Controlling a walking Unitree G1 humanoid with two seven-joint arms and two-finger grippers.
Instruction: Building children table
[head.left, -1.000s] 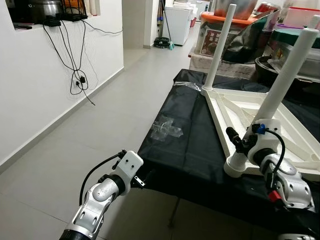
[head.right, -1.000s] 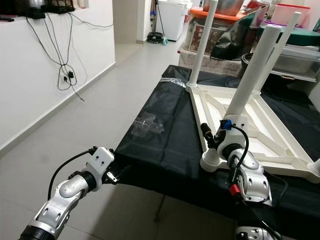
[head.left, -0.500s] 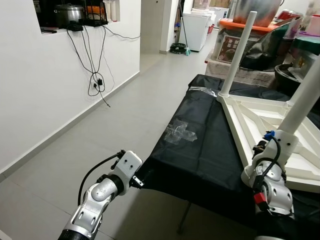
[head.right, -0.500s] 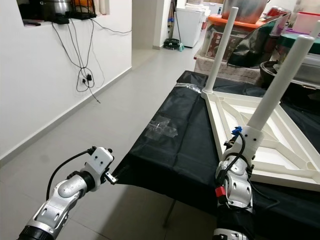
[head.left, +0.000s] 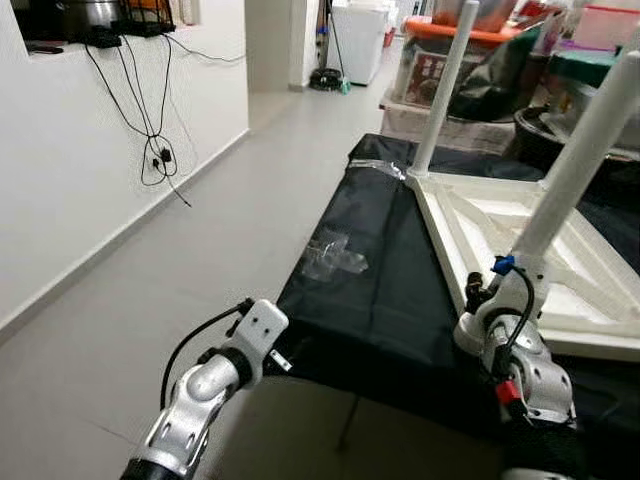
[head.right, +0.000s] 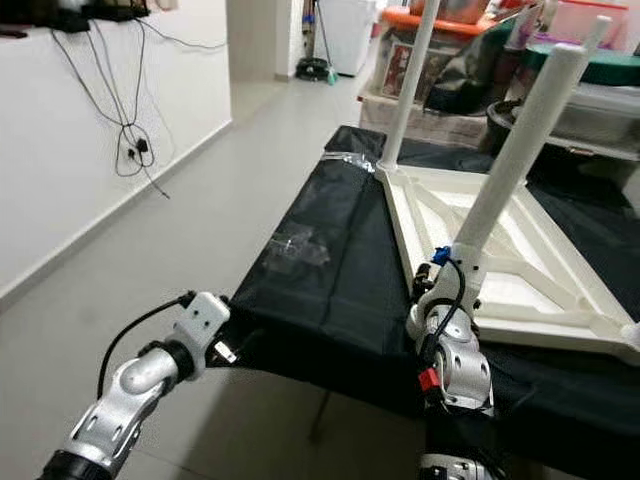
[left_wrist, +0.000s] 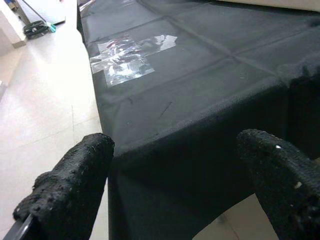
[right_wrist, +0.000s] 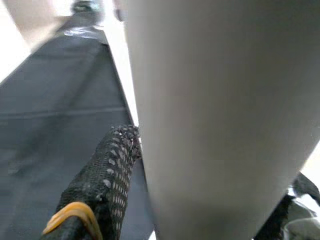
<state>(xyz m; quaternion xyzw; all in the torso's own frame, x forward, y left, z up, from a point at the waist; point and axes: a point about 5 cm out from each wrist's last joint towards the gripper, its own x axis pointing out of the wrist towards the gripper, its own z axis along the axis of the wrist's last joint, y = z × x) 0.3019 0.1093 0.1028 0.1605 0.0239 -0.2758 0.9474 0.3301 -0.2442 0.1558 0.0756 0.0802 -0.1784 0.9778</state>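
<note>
**Leg grip looks one-sided: slip and cross-thread risk**

While my right gripper (head.left: 480, 300) sits at the base of the near leg (head.left: 575, 160), the left eye view puts the upturned white table top (head.left: 520, 235) on the black cloth (head.left: 385, 290), with that leg rising from its near corner socket and tilting a bit. A far leg (head.left: 440, 90) stands at the far corner. My left gripper (head.left: 285, 362) hangs off the cloth's front edge, holding nothing.

In the right eye view, same layout: the near leg (head.right: 515, 150) leans right of vertical, and some clear tape is stuck well apart on the cloth.

Left wrist view: my two fingers (left_wrist: 70, 187) are spread wide with only the cloth edge between them. No contact.

Right wrist view: the leg (right_wrist: 220, 115) sits close up, one finger (right_wrist: 107, 170) lying right against its side. The other finger barely shows at the frame edge, so I judge I'm closed around the leg, but how firmly I can't tell.

Risks, my read:
- The leg is smooth and round, so if I twist it my pads may spin on it.
- The lean suggests it isn't seated, and forcing it could cross-thread or jam it.
- With my left free, the top can slide on the cloth under torque.
</note>
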